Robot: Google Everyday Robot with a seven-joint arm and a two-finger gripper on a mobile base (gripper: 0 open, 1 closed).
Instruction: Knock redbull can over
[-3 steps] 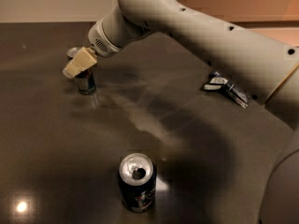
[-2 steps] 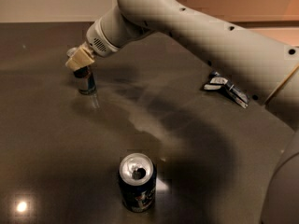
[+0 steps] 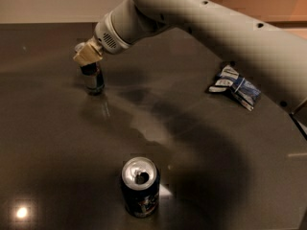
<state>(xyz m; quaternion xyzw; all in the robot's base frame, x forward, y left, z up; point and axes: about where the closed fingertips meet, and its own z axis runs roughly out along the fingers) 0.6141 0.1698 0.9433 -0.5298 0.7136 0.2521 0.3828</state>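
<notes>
**Your gripper (image 3: pixel 87 54) sits over the top of the redbull can (image 3: pixel 93 78), which stands upright at the far left of the table (image 3: pixel 216 143).**

Over the last second the gripper has crept a little up and to the right, from the can's upper left to just above its top. It is touching or very nearly so, and you cannot tell from here how its jaws stand. The can shows no lean, so the knock is not yet done. Your next move is probably to grip the can by its top and lift it. The wider soda can (image 3: pixel 140 188) in the foreground and the snack bag (image 3: pixel 235 86) at right lie well apart from that path.
</notes>
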